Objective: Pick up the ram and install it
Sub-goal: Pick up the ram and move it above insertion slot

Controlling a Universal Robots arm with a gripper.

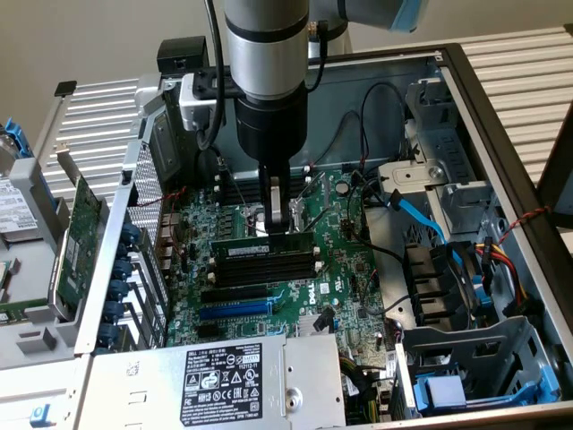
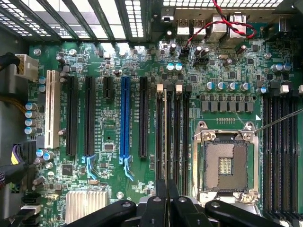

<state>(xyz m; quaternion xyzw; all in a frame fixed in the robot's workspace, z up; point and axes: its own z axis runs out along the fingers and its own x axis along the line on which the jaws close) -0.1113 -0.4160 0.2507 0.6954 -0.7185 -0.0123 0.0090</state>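
The ram (image 1: 260, 248) is a long dark-green stick with a pale label. It stands on edge along the black memory slots (image 1: 269, 269) in the middle of the motherboard. My gripper (image 1: 276, 226) comes straight down onto the stick's top edge near its middle and is shut on it. Whether the stick is seated in a slot I cannot tell. In the wrist view my gripper (image 2: 166, 201) has its black fingers pressed together in line with the group of memory slots (image 2: 173, 132) that has white end clips.
The open processor socket (image 2: 226, 163) lies beside the slots, with more memory slots (image 2: 281, 142) beyond it. A blue expansion slot (image 2: 124, 118) and black ones lie on the other side. The power supply (image 1: 224, 381), a blue cable (image 1: 416, 210) and the case walls (image 1: 501, 161) surround the board.
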